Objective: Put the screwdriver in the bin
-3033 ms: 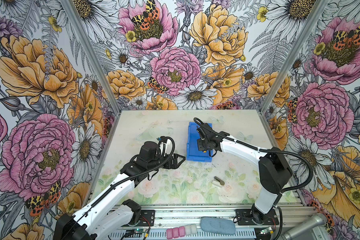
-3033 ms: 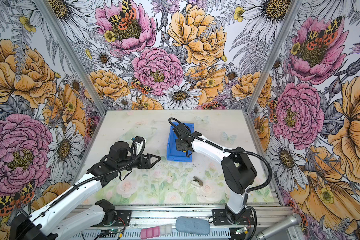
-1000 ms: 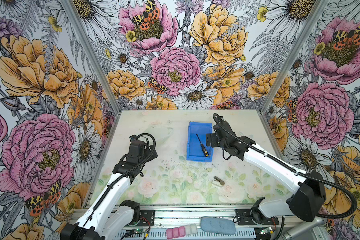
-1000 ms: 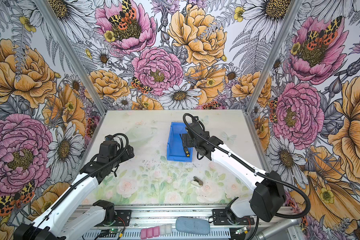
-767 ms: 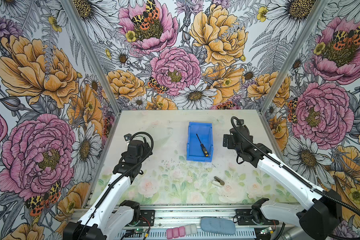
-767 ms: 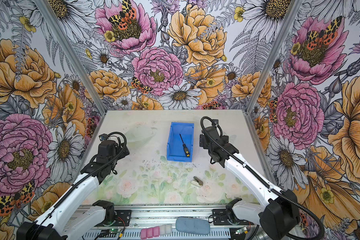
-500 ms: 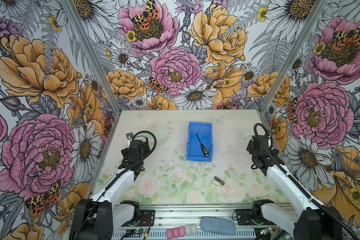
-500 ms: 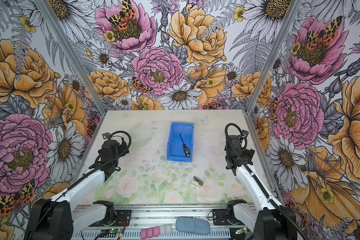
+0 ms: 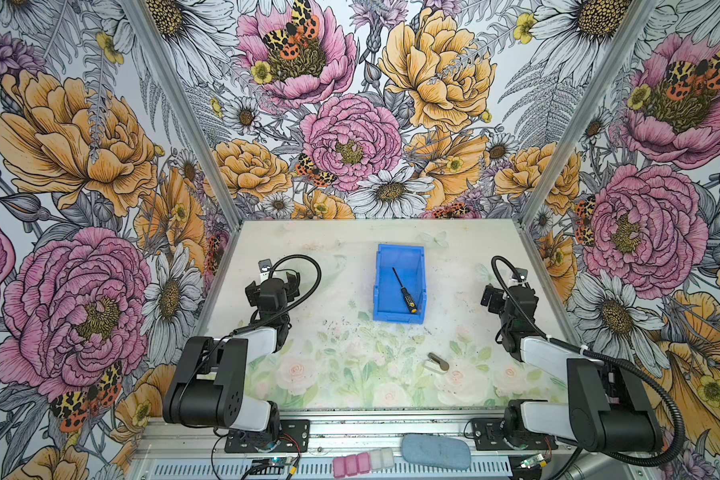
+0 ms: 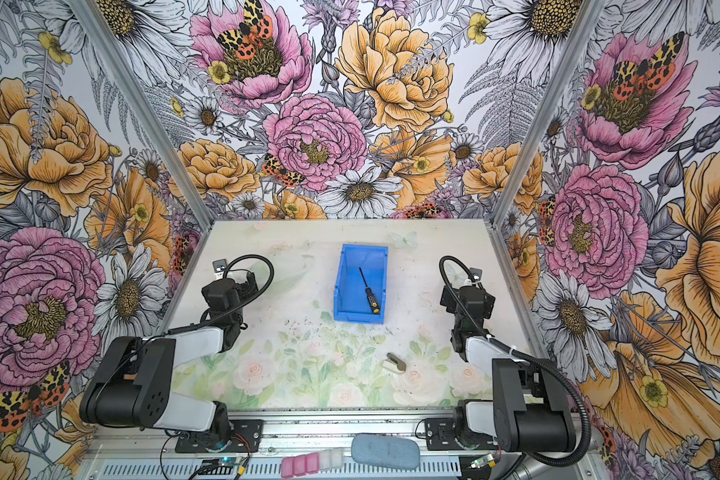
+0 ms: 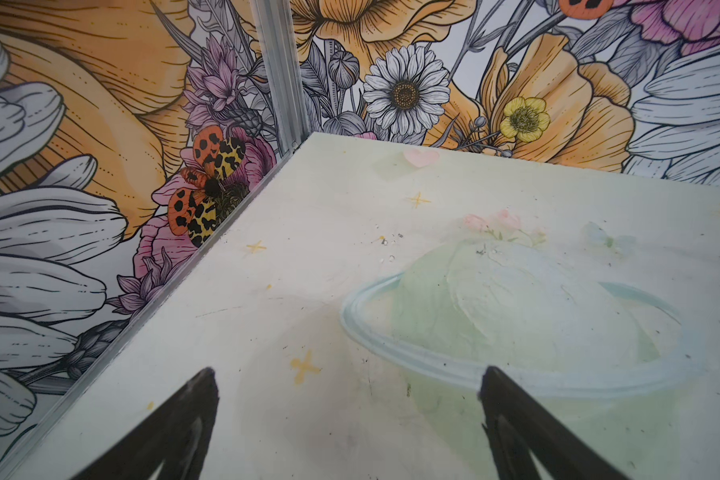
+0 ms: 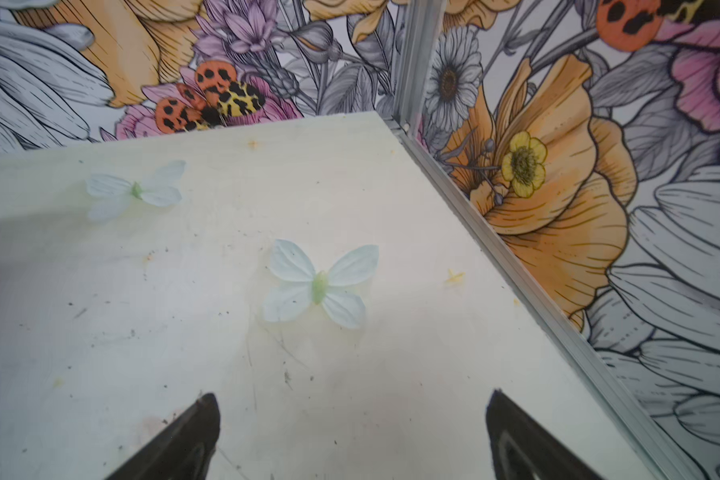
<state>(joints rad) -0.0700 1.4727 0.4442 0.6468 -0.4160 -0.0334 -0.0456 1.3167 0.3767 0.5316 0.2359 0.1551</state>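
Already looks done: screwdriver (image 9: 403, 291) lying flat inside bin (image 9: 378, 286), handle near front lip. Left end effector (image 11: 348, 374) and right end effector (image 12: 352, 399) both wide open, empty, well apart from bin. Could shove bin along desk (image 9: 341, 353) if swung in carelessly

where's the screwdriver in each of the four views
Top view: the screwdriver lies slanted on the floor of the bin, yellow cap toward the low front lip.
Top view: same place, inside the bin.
Left wrist: not in it.
Right wrist: not in it.
Shared landmark: the grey-tan clip on the table in front of the bin, in both top views; the wrist views show neither.
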